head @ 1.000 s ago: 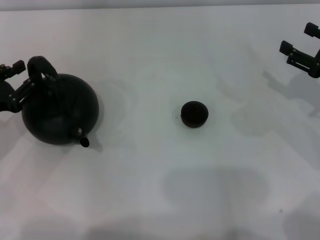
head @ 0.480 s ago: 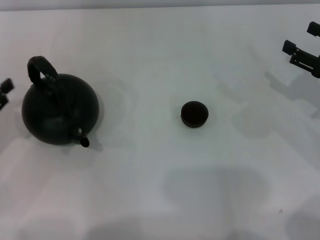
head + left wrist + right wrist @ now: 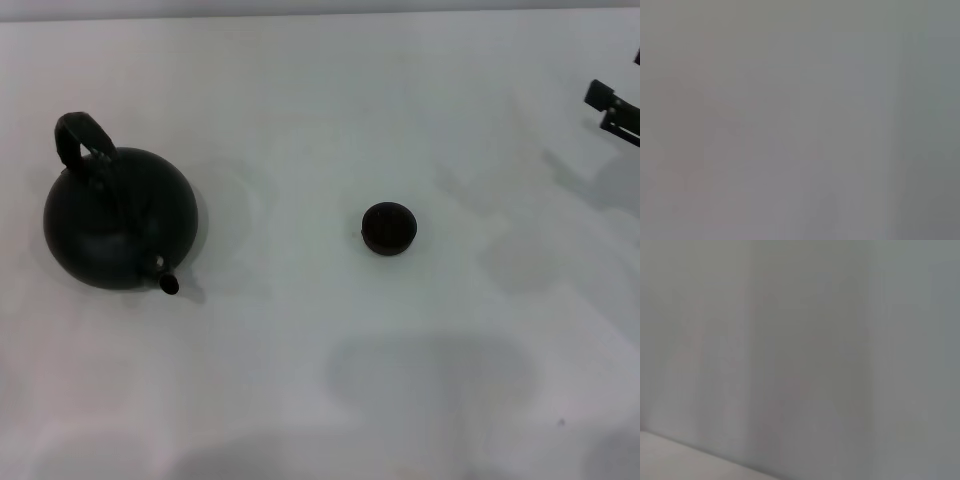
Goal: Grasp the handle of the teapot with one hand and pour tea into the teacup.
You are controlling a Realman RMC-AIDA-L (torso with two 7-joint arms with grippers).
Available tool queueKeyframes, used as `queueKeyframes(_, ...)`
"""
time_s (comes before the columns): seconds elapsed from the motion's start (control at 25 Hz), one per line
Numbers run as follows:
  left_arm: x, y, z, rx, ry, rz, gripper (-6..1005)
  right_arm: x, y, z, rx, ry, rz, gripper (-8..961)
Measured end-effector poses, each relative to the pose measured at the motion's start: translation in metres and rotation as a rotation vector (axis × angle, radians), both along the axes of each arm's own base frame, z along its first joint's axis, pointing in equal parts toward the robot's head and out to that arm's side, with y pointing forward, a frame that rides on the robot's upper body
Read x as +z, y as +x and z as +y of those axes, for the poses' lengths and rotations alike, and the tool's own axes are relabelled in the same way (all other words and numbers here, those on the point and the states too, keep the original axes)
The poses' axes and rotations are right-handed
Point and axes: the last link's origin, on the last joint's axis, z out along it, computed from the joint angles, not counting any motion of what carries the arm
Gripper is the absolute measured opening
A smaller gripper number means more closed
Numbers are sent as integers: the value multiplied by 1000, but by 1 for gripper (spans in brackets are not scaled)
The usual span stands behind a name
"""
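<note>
The matte-black teapot stands on the white table at the left in the head view, its spout pointing toward me and right. Its arched handle leans over the far left side of the pot. The small dark teacup stands upright near the middle, well to the right of the pot. Nothing holds the pot. My left gripper is out of view. Only a part of my right gripper shows at the far right edge, away from both things. Both wrist views show only blank grey surface.
The white table carries only the teapot and the teacup. Soft shadows lie on the table near the front and at the right.
My left gripper, which was beside the teapot's handle, has drawn back to the left out of view. My right gripper has moved further toward the right edge. Teapot and cup have not moved.
</note>
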Motion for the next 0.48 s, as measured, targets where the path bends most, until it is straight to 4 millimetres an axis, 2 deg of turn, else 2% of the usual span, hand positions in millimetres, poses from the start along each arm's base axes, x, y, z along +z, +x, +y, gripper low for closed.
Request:
queueKeyframes(0.16,1,-6,-11,28,90,-43,454,3,5,-11,9,46,12,840)
queueKeyframes(0.48,-5,-9,-24,54,145,-84,450,4,17,-24,0,152,8,840)
